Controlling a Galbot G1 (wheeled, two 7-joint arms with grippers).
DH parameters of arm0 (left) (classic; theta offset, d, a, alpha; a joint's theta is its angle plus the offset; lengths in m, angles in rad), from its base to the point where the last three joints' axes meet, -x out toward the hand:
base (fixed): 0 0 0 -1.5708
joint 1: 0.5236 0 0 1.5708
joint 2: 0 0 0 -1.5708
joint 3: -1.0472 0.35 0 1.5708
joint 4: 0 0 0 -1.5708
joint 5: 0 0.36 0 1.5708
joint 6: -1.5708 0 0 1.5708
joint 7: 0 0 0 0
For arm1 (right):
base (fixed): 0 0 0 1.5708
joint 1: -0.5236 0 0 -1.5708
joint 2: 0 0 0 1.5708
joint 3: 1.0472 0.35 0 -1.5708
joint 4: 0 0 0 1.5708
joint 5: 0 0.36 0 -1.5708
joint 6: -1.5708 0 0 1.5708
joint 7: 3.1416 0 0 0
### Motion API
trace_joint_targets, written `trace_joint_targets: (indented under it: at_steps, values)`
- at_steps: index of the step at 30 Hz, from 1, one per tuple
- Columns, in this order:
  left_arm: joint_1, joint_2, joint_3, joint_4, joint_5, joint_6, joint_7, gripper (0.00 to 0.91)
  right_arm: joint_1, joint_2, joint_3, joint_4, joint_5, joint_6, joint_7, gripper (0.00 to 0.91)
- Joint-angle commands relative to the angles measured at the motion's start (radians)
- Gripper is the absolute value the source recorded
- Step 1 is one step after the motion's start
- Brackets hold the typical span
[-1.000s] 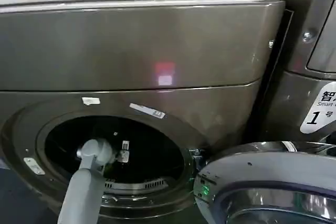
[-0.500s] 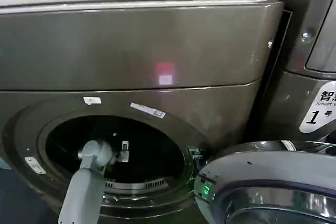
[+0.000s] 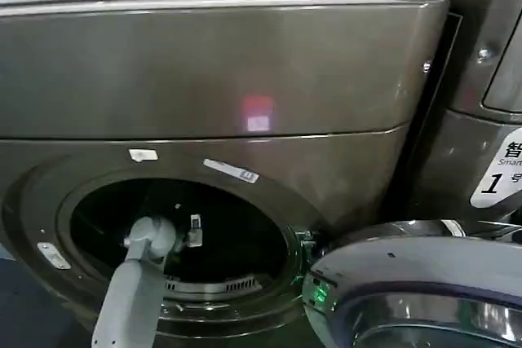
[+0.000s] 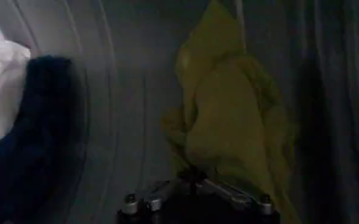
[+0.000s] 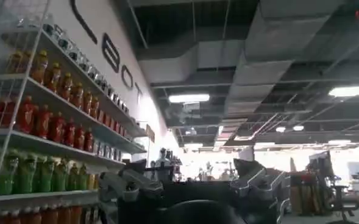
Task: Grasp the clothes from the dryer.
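Inside the dryer [image 3: 245,79], the left gripper [image 4: 194,182] pinches the yellow-green cloth [image 4: 228,115]; the right gripper [image 5: 194,182] spreads empty.

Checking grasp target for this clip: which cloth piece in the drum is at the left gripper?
The yellow-green cloth, right at the left gripper; the dark navy cloth and white cloth lie off to one side.

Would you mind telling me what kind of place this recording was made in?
Probably an indoor robot test hall with a mock laundry and shop. The dryer stands beside another machine, shelves of bottles line a wall, and the ceiling shows bare ducts.
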Motion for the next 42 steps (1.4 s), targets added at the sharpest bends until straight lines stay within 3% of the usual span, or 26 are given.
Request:
trace_joint_targets:
  at_steps: [1,7,18,22,38,42]
  values:
    - [-0.042,-0.045,0.001,-0.017,-0.179,0.257,-0.487,0.0,0.0,-0.001,-0.002,0.003,0.003,-0.004,0.007,0.907]
    - [-0.018,-0.081,-0.008,-0.045,-0.398,0.309,-0.783,0.0,0.001,0.004,-0.01,0.003,-0.034,0.025,-0.007,0.907]
    - [0.042,-0.169,-0.029,-0.107,-0.81,0.265,-1.208,0.0,0.004,0.008,-0.021,-0.003,-0.032,0.037,0.01,0.907]
    - [0.044,-0.186,-0.028,-0.115,-0.853,0.237,-1.269,0.0,-0.001,0.006,-0.019,-0.006,-0.032,0.04,0.011,0.907]
    - [0.0,-0.217,-0.026,-0.122,-0.921,0.27,-1.309,0.0,-0.001,0.011,-0.018,-0.007,-0.032,0.044,0.012,0.907]
    - [0.004,-0.213,-0.025,-0.12,-0.92,0.27,-1.306,0.0,0.005,0.013,-0.008,0.012,-0.031,-0.008,0.012,0.907]
